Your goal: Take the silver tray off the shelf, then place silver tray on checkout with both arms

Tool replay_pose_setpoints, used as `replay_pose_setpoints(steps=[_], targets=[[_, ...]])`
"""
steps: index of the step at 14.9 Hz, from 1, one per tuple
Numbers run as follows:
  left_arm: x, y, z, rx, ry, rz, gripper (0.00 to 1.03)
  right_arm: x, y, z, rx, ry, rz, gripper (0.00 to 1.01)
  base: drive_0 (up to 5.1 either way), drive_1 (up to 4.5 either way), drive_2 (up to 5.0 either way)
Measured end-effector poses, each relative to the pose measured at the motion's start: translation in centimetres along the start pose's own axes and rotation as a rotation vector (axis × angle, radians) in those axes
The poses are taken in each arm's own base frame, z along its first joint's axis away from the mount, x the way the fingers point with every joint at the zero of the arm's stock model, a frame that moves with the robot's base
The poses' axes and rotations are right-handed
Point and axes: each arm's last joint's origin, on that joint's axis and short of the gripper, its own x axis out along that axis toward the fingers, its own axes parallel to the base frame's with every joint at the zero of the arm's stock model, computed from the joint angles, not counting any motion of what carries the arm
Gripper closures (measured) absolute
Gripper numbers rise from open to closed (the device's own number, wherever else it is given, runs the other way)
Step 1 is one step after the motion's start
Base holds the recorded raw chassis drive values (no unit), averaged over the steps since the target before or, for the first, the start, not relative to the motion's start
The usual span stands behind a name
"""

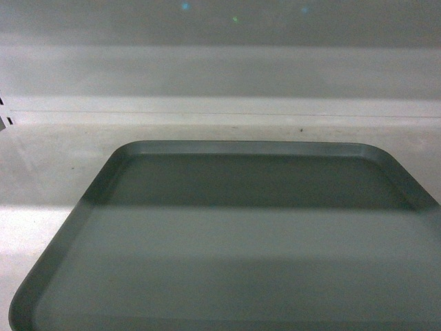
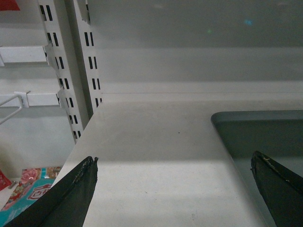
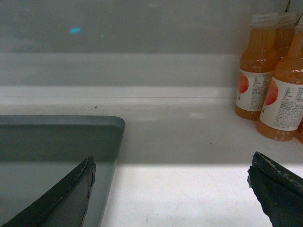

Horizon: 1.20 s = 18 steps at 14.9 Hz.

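The silver tray (image 1: 234,255) lies flat on the white shelf (image 1: 62,158) and fills most of the head view. My left gripper (image 2: 174,163) is open, straddling the tray's left rim: one finger (image 2: 78,189) over bare shelf (image 2: 156,142), the other over the silver tray (image 2: 265,132). My right gripper (image 3: 170,170) is open too, with its left finger (image 3: 71,194) over the silver tray (image 3: 57,137) and its right finger over bare shelf (image 3: 189,142). Neither gripper shows in the head view. The checkout is out of view.
Three orange juice bottles (image 3: 258,66) stand on the shelf to the right of the tray. White slotted uprights (image 2: 71,66) rise at the shelf's left end, with colourful packages (image 2: 28,187) below. The shelf's back wall (image 1: 220,76) runs close behind the tray.
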Motion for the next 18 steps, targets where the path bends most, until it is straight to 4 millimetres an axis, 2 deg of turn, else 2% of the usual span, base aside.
replay_pose_setpoints(steps=[8,9,10,15,18], targets=[[0.0,0.0,0.0,0.000,0.000,0.000,0.05,0.0,0.0,0.0,0.000,0.000,0.000,0.03,0.0,0.00,0.0],[0.1,-0.2,0.0,-0.062,0.267,-0.040,0.05,0.0,0.0,-0.2,0.022,0.072,0.003,0.03,0.0,0.00,0.0],[1.6,-0.8,0.2,-0.128,0.380,-0.080,0.05,1.7,0.0,-0.7,0.115,0.226,0.048,0.03,0.0,0.00,0.0],[4.7,-1.9,0.4,-0.131,0.365,-0.145,0.05,5.9,0.1,-0.1,0.136,0.212,0.095,0.03,0.0,0.00,0.0],[7.2,-2.7,0.7,-0.127,0.342,-0.177,0.05,8.7,0.5,0.0,0.139,0.204,0.116,0.03,0.0,0.00,0.0]])
